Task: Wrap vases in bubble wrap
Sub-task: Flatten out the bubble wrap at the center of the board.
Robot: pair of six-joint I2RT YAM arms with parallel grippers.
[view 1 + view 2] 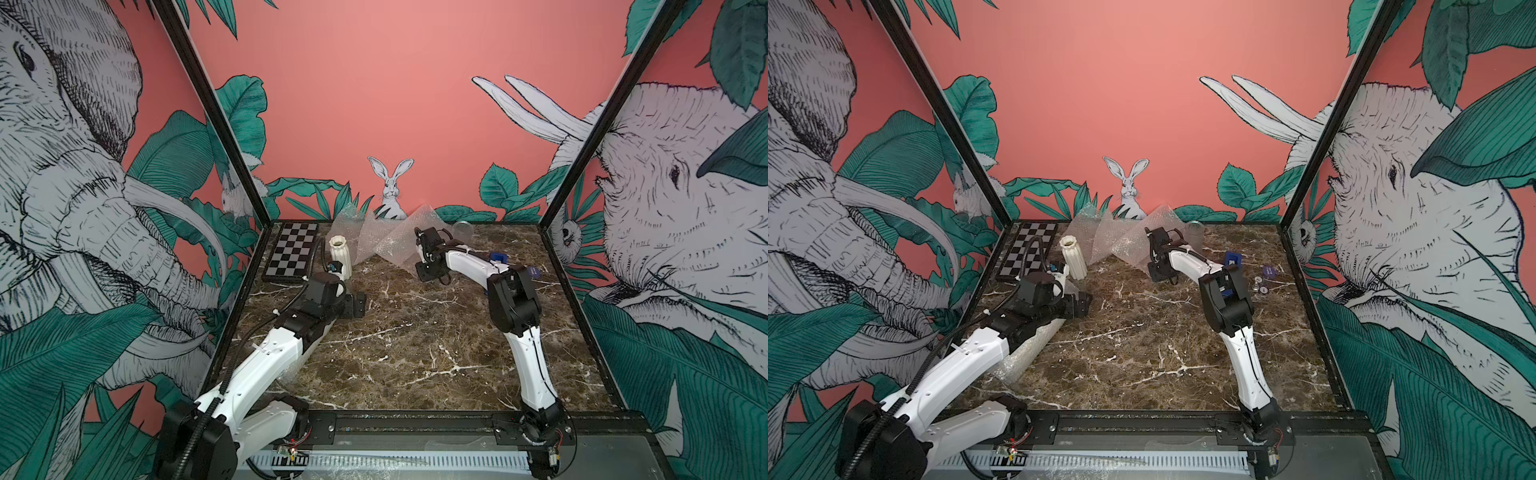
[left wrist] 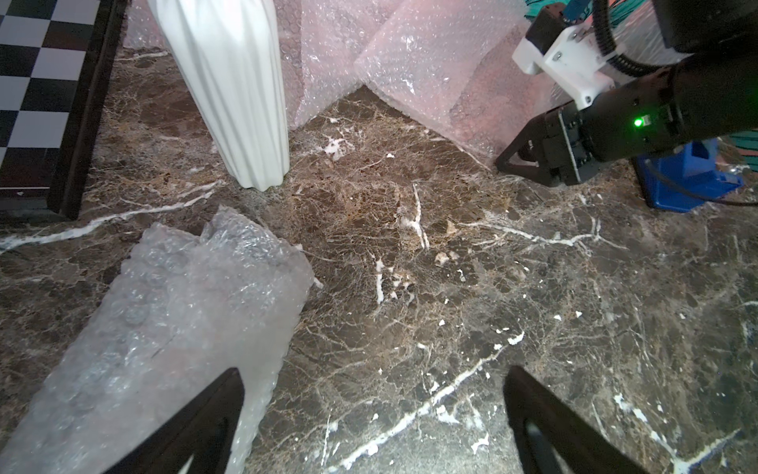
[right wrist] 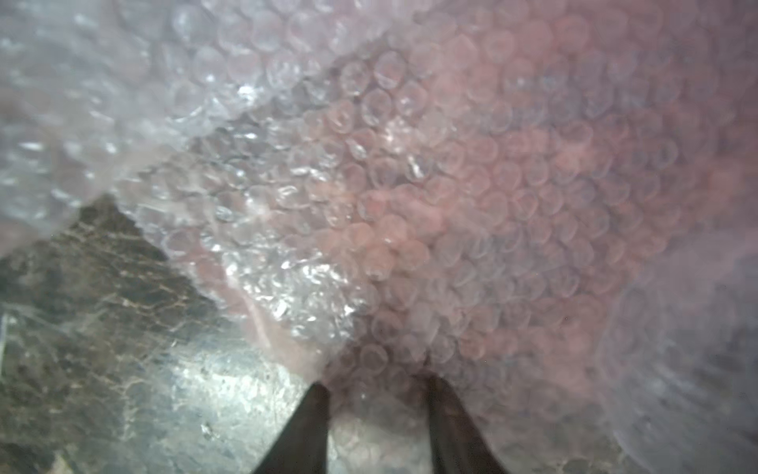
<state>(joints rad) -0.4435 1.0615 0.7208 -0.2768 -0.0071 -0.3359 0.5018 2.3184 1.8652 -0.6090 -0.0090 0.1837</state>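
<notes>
Both top views overlook the table (image 1: 415, 332) from above — wrist views close.

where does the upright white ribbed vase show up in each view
Top view: the white fluted vase stands at the far left, just right of the chequered board.
Top view: same spot, right of the board.
Left wrist: close up, between the board and the bubble wrap sheets.
Right wrist: not in it.
Shared landmark: the chequered board.

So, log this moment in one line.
left tool open by bubble-wrap roll | right tool at bubble wrap sheet, grip unclear | fluted vase upright
</notes>
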